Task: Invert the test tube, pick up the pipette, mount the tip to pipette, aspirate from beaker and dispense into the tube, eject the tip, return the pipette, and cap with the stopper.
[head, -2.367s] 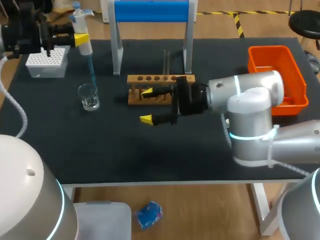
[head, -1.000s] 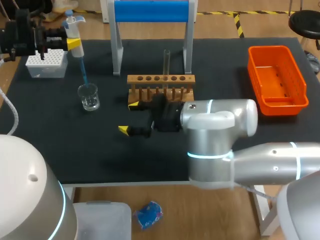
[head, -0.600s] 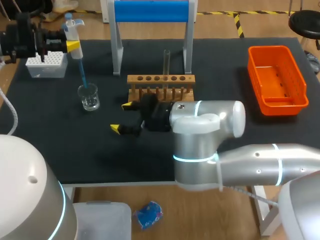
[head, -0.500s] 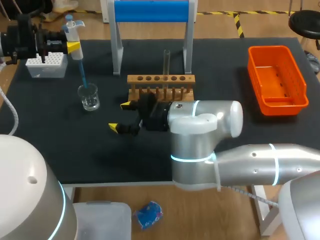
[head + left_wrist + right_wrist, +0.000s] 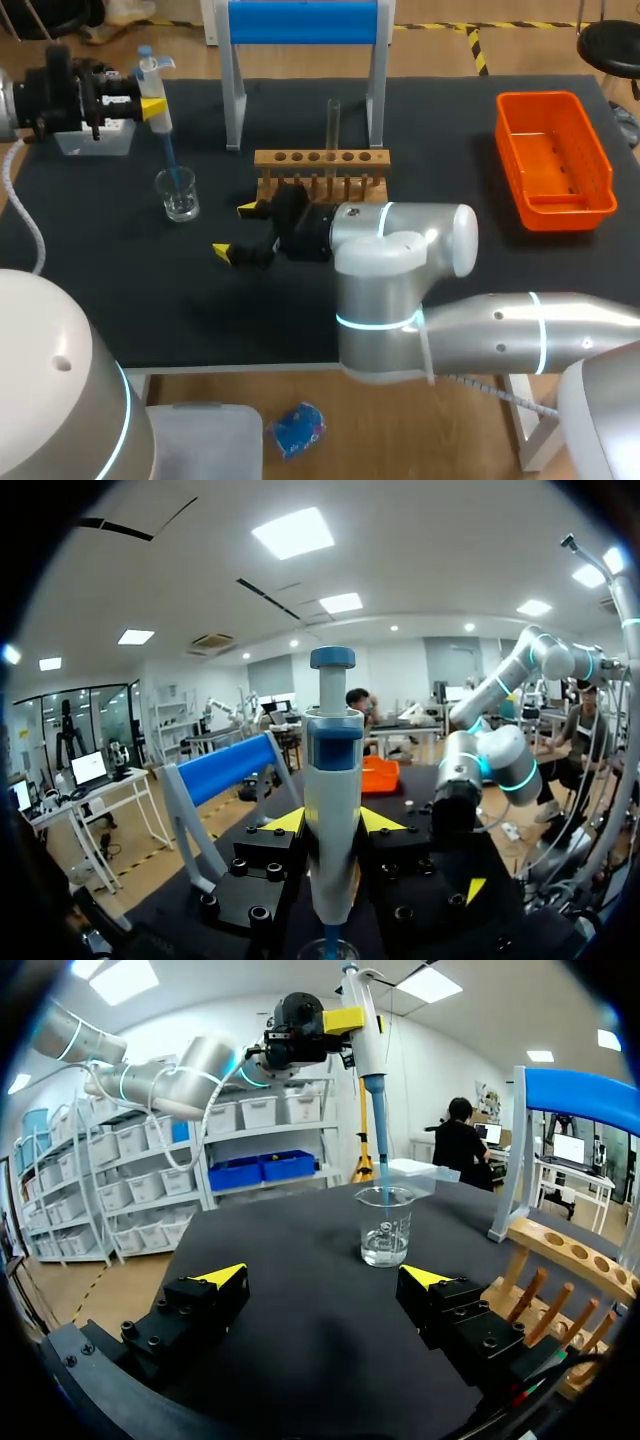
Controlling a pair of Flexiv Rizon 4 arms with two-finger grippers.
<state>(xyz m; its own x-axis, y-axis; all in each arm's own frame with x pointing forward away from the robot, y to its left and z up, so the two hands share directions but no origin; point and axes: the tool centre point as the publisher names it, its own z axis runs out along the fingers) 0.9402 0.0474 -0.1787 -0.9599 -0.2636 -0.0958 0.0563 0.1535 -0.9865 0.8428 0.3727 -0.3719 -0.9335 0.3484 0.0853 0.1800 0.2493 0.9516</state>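
My left gripper (image 5: 150, 97) is shut on the white and blue pipette (image 5: 157, 88), held upright at the table's far left. Its blue tip (image 5: 173, 160) reaches down into the small glass beaker (image 5: 179, 194). In the left wrist view the pipette (image 5: 332, 800) stands between the yellow fingertips of my left gripper (image 5: 332, 823). A clear test tube (image 5: 333, 123) stands upright in the wooden rack (image 5: 320, 165). My right gripper (image 5: 236, 231) hovers open in front of the rack, right of the beaker. In its own view my right gripper (image 5: 323, 1277) faces the beaker (image 5: 385, 1225) and the pipette (image 5: 364, 1030).
A white tip box (image 5: 90, 138) sits behind the left gripper at the far left edge. A blue-topped stand (image 5: 303, 25) rises behind the rack. An orange bin (image 5: 555, 160) lies at the far right. Bare black mat spreads along the front of the table.
My right arm has swung left along the rack's front, toward the beaker, still open. The left gripper has shifted the pipette slightly left and down, its tip now inside the beaker.
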